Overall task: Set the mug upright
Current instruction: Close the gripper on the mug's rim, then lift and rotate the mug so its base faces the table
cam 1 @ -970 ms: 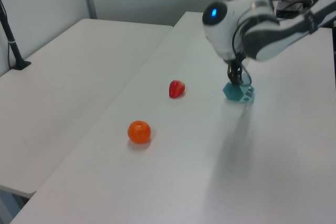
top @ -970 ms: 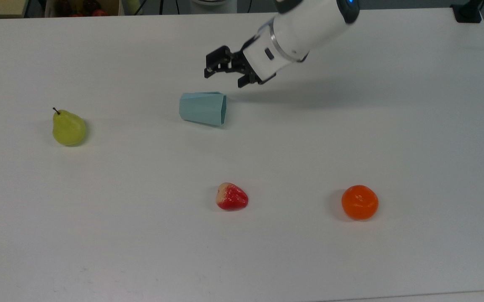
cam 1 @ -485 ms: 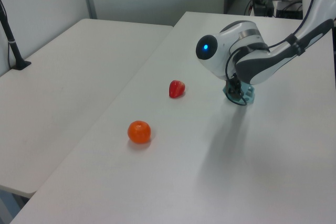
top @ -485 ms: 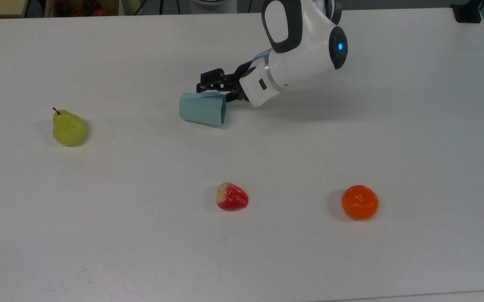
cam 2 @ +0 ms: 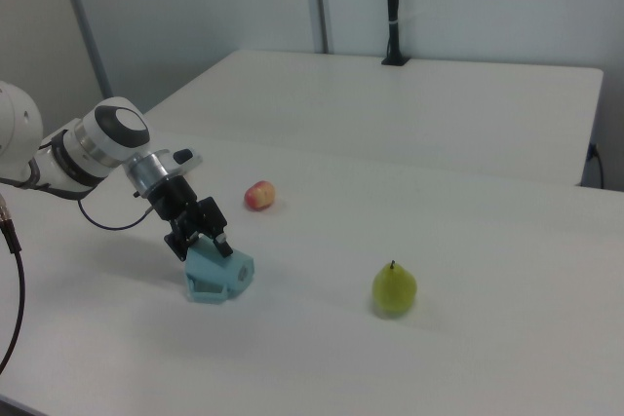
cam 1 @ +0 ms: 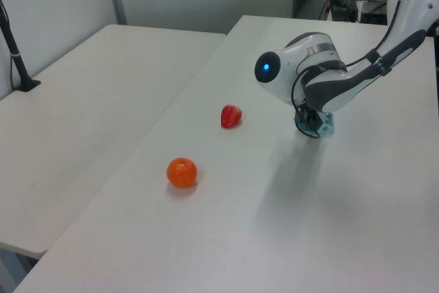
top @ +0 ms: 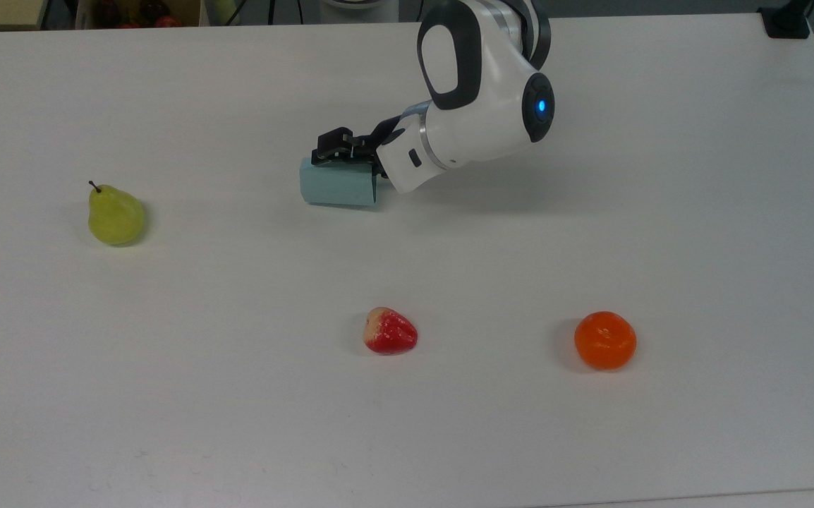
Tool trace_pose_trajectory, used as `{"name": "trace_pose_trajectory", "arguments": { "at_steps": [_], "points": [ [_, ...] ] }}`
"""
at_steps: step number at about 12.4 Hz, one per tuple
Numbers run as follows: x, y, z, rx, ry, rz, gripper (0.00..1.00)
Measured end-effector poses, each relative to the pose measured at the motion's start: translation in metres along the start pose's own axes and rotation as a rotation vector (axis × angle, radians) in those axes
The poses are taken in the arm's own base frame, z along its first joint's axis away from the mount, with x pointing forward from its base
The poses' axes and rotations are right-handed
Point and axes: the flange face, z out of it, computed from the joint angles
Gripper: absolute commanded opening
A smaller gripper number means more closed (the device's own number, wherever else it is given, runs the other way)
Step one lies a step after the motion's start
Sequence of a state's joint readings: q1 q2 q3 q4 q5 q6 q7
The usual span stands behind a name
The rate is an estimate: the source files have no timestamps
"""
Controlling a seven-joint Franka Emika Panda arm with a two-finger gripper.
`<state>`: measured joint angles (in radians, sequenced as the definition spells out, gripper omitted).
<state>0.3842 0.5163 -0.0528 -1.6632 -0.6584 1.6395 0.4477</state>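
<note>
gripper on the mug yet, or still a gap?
Touching. In the right view the gripper sits down on the tipped mug with no gap; the top view shows its fingers overlapping the mug's upper edge.

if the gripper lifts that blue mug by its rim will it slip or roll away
The mug lies on its side, but its flat facets probably keep it from rolling. It looks stiff and likely light. The gripper sits at its rim; a thin smooth wall might slip as it swings upright.
</note>
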Motion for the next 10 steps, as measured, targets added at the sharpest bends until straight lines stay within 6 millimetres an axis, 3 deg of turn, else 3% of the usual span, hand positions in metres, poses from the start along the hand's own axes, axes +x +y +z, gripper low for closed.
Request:
{"name": "trace_pose_trajectory", "arguments": {
  "at_steps": [1,4,6,7,10],
  "points": [
    [0.000,0.000,0.001,0.000,-0.002,0.000,0.41],
    [0.003,0.009,-0.005,-0.013,0.018,0.013,0.29],
    [0.005,0.016,-0.007,-0.009,0.022,0.027,0.07],
    [0.006,0.025,-0.005,-0.002,0.020,0.041,0.02],
    [0.007,0.043,-0.001,0.014,0.011,0.068,0.00]
  ]
}}
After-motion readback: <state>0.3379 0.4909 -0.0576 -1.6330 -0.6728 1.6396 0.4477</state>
